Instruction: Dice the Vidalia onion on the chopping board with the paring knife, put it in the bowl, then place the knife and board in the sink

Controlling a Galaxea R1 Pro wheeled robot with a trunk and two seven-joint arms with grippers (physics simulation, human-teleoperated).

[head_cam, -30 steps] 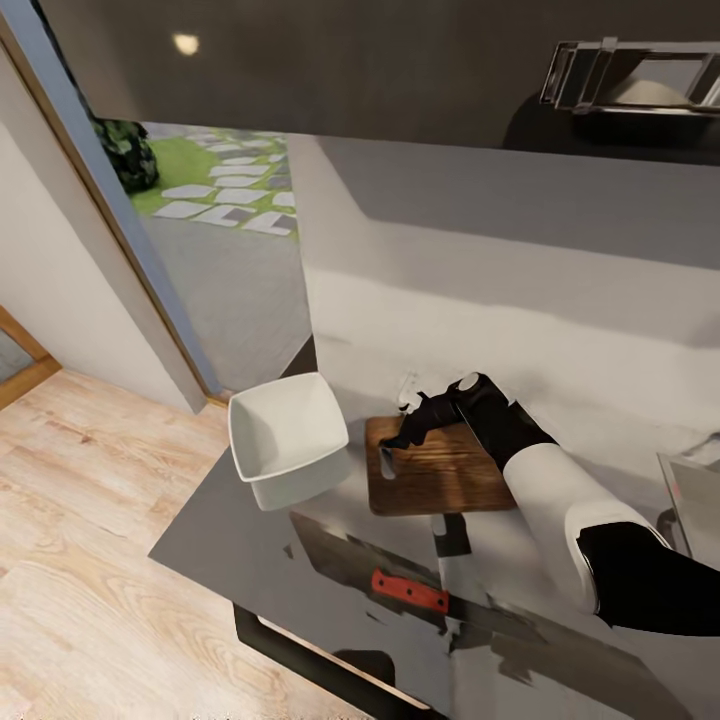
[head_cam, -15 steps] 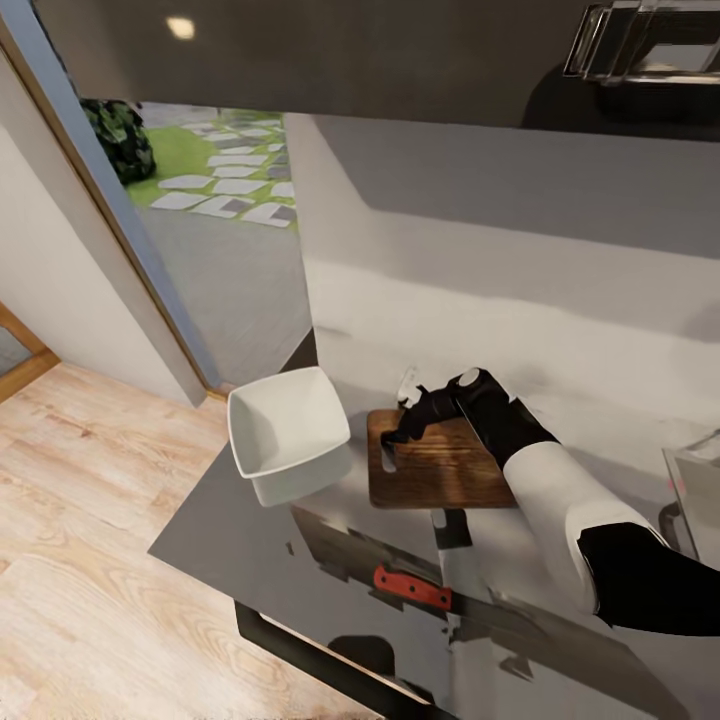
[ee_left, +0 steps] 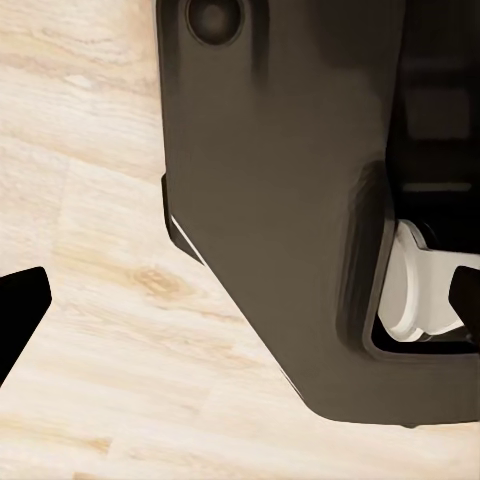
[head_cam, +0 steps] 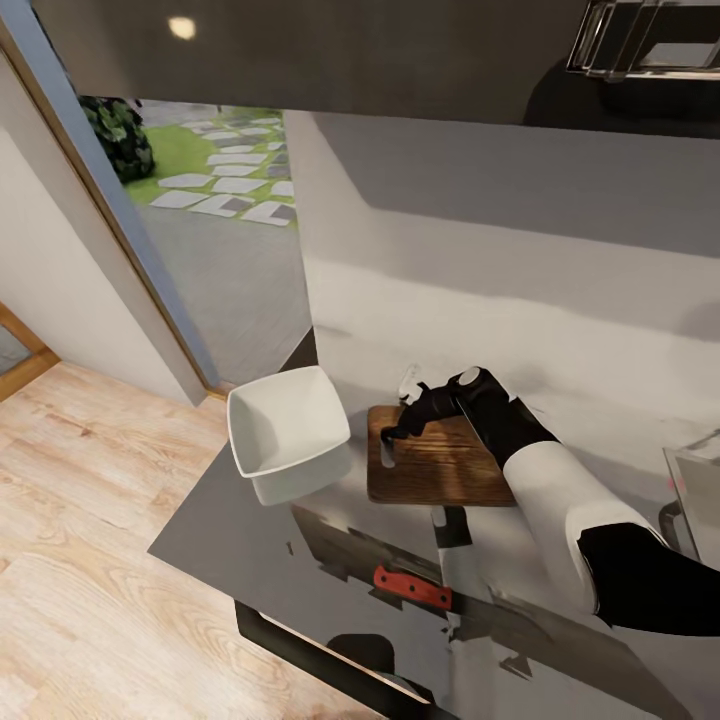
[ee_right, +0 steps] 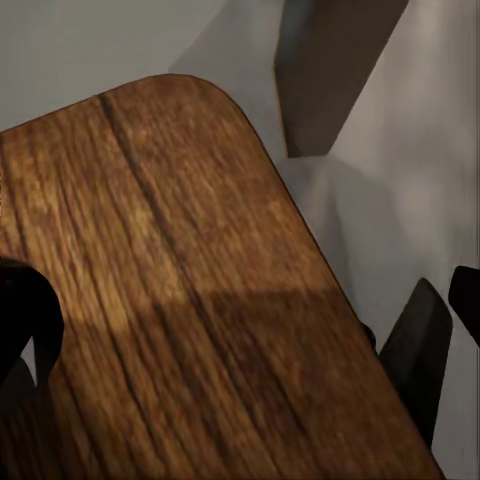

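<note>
Since half a second before, almost nothing had shifted: the right gripper (head_cam: 397, 428) had stayed practically where it was over the chopping board's slot end. Nearest the robot, in front of the board, the paring knife (head_cam: 411, 588) lay on the countertop (head_cam: 215, 530), its red handle showing. Over the board's slot end hung the right gripper; whether its fingers were parted I could not tell. Just beside the board's slot end sat the white bowl (head_cam: 285, 431).
</note>
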